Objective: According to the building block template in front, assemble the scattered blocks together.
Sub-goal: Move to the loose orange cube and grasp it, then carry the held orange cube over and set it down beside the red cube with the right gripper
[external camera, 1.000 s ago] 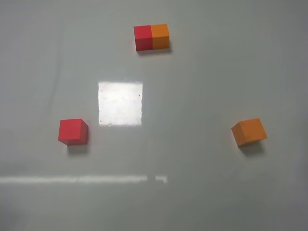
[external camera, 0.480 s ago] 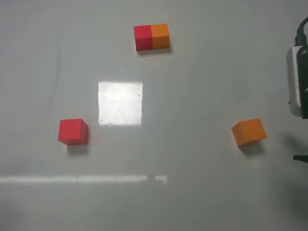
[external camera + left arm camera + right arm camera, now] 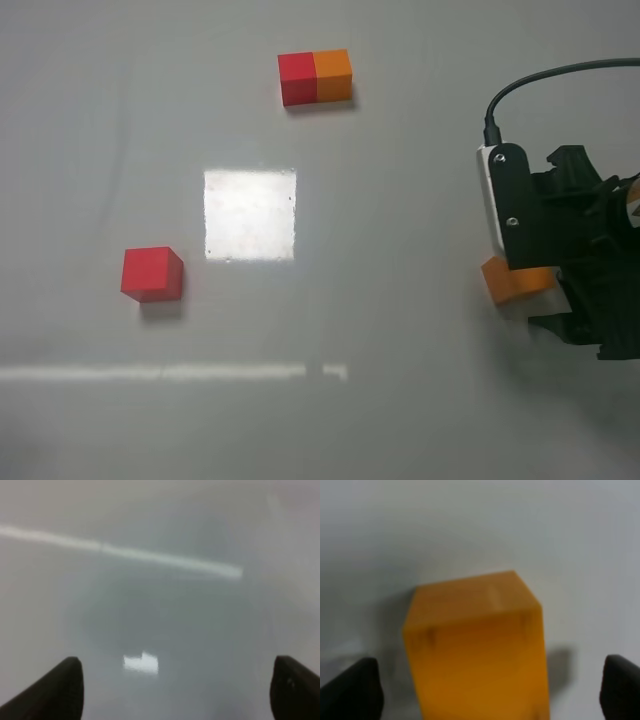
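Observation:
The building block template (image 3: 315, 77), a red and an orange cube joined as one bar, lies at the far middle of the table. One scattered block, the red cube (image 3: 152, 274), sits alone at the left. The other, the orange cube (image 3: 508, 283), is at the right, partly covered by my right arm (image 3: 570, 240). In the right wrist view the orange cube (image 3: 475, 650) lies between the wide-apart fingertips (image 3: 350, 690) of my right gripper (image 3: 487, 692), which is open and not touching it. My left gripper (image 3: 175, 690) is open over bare table.
A bright square glare patch (image 3: 250, 214) and a thin light streak (image 3: 170, 372) mark the grey table (image 3: 400, 200). A black cable (image 3: 540, 85) loops up from the right arm.
My right arm has come in from the right edge and now hangs over the orange cube, its jaws spread wider. The cubes and the template have not moved.

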{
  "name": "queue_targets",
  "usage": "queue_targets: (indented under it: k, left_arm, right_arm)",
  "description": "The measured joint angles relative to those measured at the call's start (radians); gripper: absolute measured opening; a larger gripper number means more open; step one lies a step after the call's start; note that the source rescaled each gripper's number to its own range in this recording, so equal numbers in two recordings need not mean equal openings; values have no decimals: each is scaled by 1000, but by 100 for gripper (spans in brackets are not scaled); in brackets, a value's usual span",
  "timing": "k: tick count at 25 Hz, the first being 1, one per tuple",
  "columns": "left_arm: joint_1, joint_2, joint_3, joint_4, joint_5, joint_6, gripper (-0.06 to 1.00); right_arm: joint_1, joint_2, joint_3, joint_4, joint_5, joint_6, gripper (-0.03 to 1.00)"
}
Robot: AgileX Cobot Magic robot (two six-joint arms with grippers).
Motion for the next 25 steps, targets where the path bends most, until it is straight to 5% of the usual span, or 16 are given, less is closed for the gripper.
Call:
queue_targets:
  k: [4, 7, 9, 13, 25]
  left_arm:
    - [0, 0, 0, 0, 1, 0, 68]
    - [0, 0, 0, 0, 1, 0, 68]
    - [0, 0, 0, 0, 1, 0, 68]
    - [0, 0, 0, 0, 1, 0, 68]
    - [0, 0, 0, 0, 1, 0, 68]
  right_arm:
    - [0, 18, 0, 20, -10, -14, 97]
    - [0, 19, 0, 28, -10, -21, 83]
    - [0, 19, 0, 30, -9, -21, 61]
    - [0, 19, 0, 36, -4, -21, 0]
    - [48, 18, -42, 62, 46, 41, 0]
